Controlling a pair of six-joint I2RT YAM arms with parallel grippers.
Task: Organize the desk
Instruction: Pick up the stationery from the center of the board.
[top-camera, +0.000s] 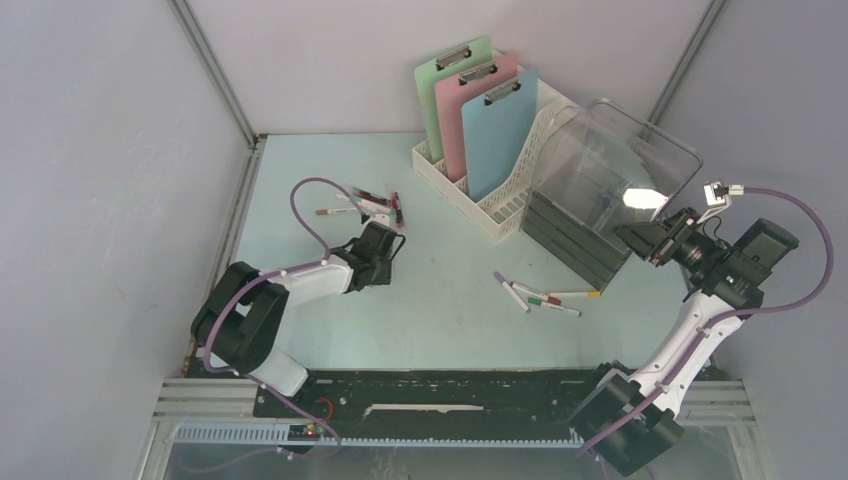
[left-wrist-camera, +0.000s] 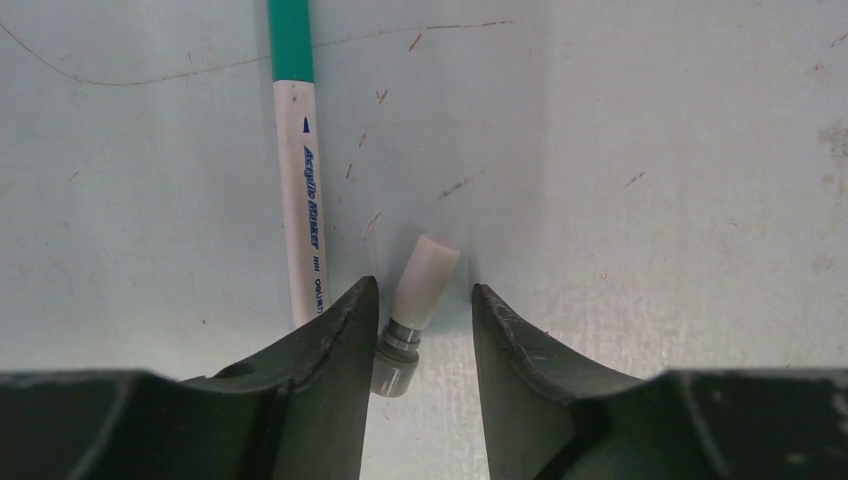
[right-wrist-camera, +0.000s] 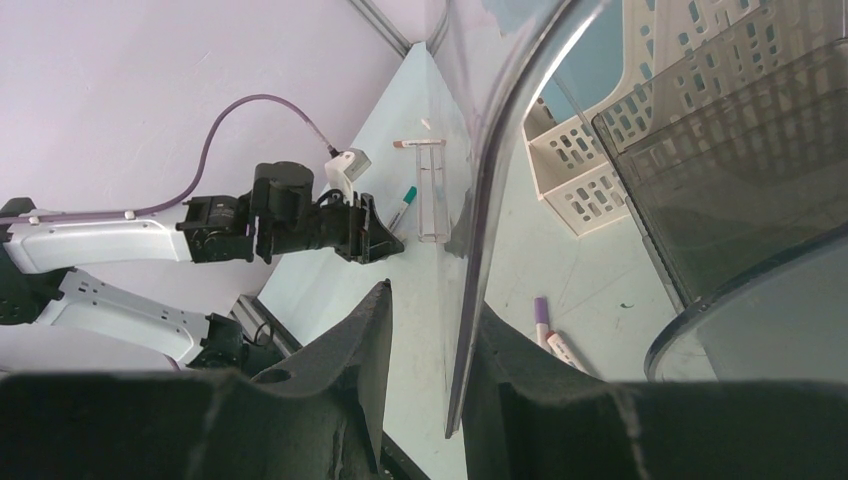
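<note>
The pale mint-blue desk (top-camera: 440, 330) carries two loose groups of markers. My left gripper (top-camera: 392, 238) is down at the left group (top-camera: 365, 200). In the left wrist view its jaws (left-wrist-camera: 425, 300) stand open round a white marker with a grey end (left-wrist-camera: 418, 290). The left finger touches that marker and the right finger is apart from it. A white and teal marker (left-wrist-camera: 300, 180) lies just left of the fingers. My right gripper (top-camera: 648, 240) is shut on the wall of a tilted clear plastic bin (top-camera: 610, 160), and that wall (right-wrist-camera: 500, 150) passes between its fingers.
A white file rack (top-camera: 505, 215) at the back holds green (top-camera: 450, 80), pink (top-camera: 478, 95) and blue (top-camera: 500, 130) clipboards. A dark grey slatted piece (top-camera: 575, 235) leans at the bin's front. Several markers (top-camera: 540, 295) lie mid-desk. Walls close in on both sides.
</note>
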